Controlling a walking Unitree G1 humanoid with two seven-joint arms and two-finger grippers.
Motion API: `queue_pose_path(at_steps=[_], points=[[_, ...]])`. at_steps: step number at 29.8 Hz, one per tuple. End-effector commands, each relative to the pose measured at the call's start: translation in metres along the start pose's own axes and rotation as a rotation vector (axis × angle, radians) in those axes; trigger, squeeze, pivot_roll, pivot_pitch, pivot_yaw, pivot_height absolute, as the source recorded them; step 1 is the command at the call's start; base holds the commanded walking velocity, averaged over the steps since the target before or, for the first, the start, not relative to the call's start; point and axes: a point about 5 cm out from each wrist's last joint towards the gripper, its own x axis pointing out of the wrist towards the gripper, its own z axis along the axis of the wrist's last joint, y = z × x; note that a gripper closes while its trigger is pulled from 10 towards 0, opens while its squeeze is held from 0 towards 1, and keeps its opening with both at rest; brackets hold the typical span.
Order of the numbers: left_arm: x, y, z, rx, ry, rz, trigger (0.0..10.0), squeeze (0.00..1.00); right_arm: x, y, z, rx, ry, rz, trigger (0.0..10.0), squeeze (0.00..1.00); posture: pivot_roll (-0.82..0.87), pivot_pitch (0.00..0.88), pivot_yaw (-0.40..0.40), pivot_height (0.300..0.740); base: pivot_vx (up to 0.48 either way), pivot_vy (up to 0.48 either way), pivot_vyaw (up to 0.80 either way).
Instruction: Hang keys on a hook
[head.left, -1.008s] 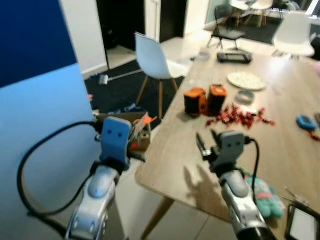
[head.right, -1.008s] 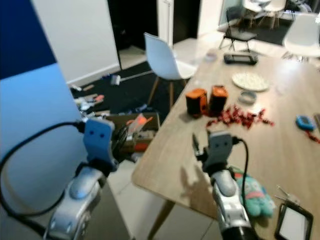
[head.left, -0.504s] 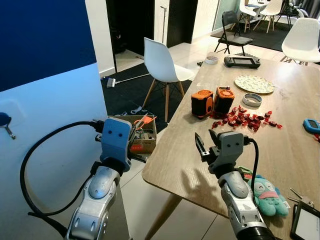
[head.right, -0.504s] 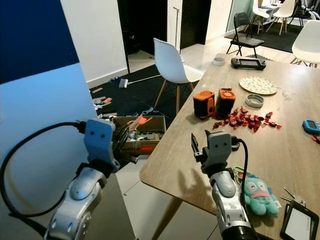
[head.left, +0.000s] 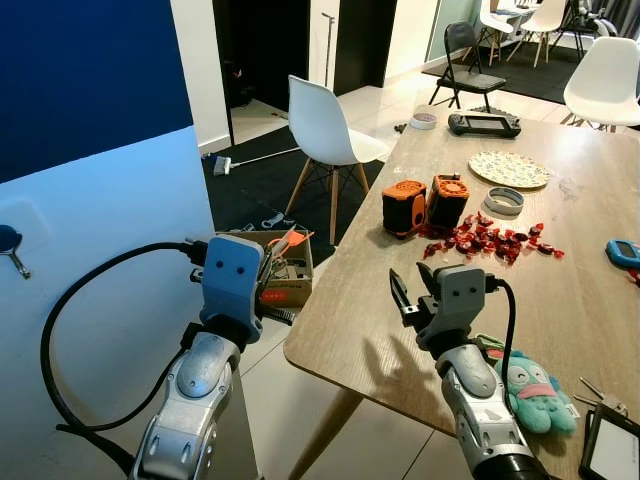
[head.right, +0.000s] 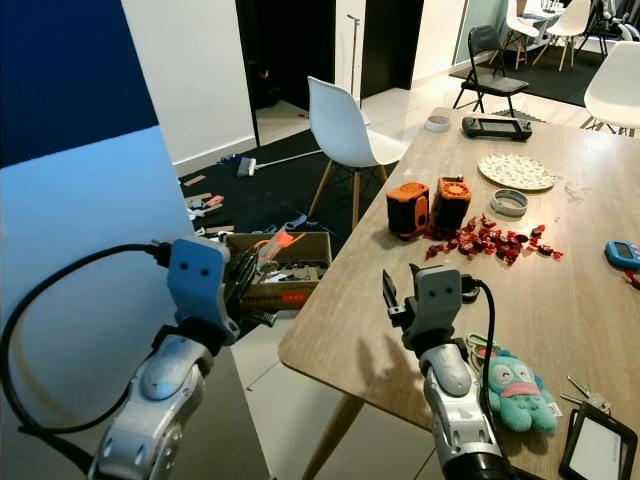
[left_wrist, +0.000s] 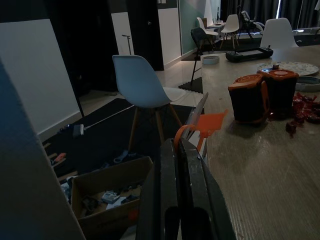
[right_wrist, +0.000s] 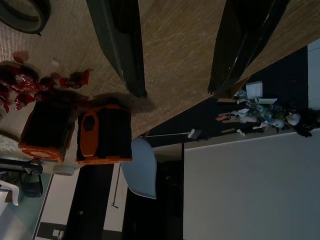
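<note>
From the head camera, the small metal keys (head.left: 598, 396) lie on the long pale wooden table (head.left: 370, 300) at its near right edge, beside the teal plush toy (head.left: 530, 380). The blue-knobbed wall hook (head.left: 10, 243) sits well apart on the white wall at far left. Both must be reached in turn, so a snag on the plush seems the likeliest slip.

The left wrist camera shows the left gripper (left_wrist: 179, 165) pressed together, holding an orange item.

The right wrist camera shows the right gripper (right_wrist: 175, 60) spread wide over bare tabletop (nothing between its fingers).
</note>
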Motion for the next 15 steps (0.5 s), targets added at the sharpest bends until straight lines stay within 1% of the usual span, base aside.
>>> queue_pose_path(at_steps=[1,15], points=[[-0.0019,-0.0008,-0.0047,0.003,0.013,-0.006,10.0,0.0,0.0005,-0.001,-0.001,0.0,0.001,0.003,10.0,0.0,0.14,0.078,-0.024,0.74,-0.315,0.0,0.0],[-0.0023,0.0002,-0.0049,0.006,0.013,-0.001,10.0,0.0,0.0012,-0.0001,-0.0013,-0.001,0.001,0.005,10.0,0.0,0.14,0.077,-0.024,0.74,-0.31,0.0,0.0]])
